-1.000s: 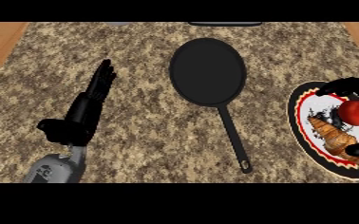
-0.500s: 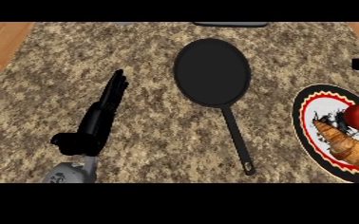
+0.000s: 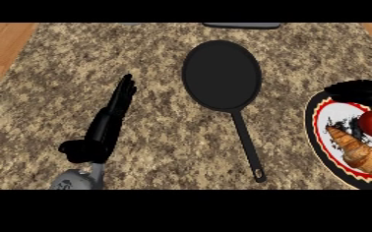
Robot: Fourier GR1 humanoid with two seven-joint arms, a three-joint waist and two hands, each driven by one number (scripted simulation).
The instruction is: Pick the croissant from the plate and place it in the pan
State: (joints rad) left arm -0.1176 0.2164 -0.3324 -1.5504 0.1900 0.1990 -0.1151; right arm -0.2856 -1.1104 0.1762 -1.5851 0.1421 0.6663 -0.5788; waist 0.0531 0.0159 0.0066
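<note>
Croissant (image 3: 352, 147) not yet picked up; lying on plate (image 3: 317, 128) at far right edge of view, partly cut off. Left hand (image 3: 109, 123) at lower left, black, fingers straight and together, open and holding nothing, stretched flat over granite counter (image 3: 160, 128); grey forearm entering from bottom edge. Right hand only partly visible at far right edge, over top of plate, so its state unknown. Outward from left hand: pan (image 3: 222, 76) at centre, empty, round and matte black, thin straight handle running toward bottom edge, well apart from hand. Further right: plate with black rim, red ring and white centre, holding golden-brown, ridged, tapering croissant beside a red round item.

Likely risks: croissant sits far from the left hand and near view's edge, so a reach could be poorly seen; flaky curved shape may slip from fingers; long handle could be knocked in passing, shifting pan.
</note>
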